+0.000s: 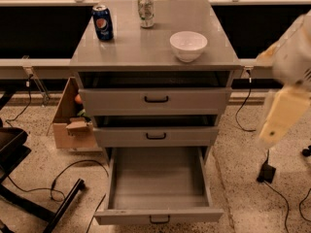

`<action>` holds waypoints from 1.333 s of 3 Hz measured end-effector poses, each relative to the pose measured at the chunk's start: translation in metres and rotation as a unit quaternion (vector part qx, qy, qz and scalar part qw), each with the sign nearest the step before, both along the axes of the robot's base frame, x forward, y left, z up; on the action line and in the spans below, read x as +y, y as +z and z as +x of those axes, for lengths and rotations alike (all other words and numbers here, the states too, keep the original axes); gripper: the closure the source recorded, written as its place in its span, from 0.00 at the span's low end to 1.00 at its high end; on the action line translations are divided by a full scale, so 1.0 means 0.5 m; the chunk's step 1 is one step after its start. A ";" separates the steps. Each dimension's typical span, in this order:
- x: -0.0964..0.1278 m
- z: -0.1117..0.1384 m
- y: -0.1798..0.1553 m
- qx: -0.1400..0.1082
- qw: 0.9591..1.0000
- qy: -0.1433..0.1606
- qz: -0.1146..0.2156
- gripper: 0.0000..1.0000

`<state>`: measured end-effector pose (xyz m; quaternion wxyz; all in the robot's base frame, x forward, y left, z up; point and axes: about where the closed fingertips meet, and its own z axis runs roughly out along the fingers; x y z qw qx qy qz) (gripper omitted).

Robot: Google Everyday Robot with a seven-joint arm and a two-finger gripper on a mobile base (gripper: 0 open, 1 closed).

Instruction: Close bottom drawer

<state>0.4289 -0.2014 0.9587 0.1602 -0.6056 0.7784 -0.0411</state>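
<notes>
Speckled floor [39,125] runs under everything, crossed by black cables [73,171], and the black legs of a chair [19,178] sit low on the left. Nearest of all is the bottom drawer [158,216], pulled far out from the cabinet. Its flat grey front faces forward with the small black handle [159,220] at its lower edge, and the bare grey tray lies open to view behind it.

My gripper [279,118] hangs at the right edge, level with the upper two drawers and well apart from the cabinet (it touches nothing). It shows only as a pale smear, but it is spread wide open.

Above the bottom drawer comes the middle drawer [156,136], then the taller top drawer [155,101], each with a dark gap over its front. A cardboard box [65,130] stands on the floor just beside the cabinet's left side.

Farther back, on the cabinet top [146,47], a white bowl [188,45] sits toward the right. A blue Pepsi can [103,22] stands upright at the left. A silvery can [145,10] stands upright behind, near the rear edge.
</notes>
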 end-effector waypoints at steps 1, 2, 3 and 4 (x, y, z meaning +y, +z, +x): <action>0.052 -0.048 -0.093 0.011 1.000 0.000 0.005 0.00; 0.100 -0.096 -0.218 0.035 0.999 0.004 0.006 0.00; 0.138 -0.131 -0.379 0.065 0.998 0.008 -0.001 0.00; 0.143 -0.183 -0.581 0.128 0.991 0.009 -0.032 0.00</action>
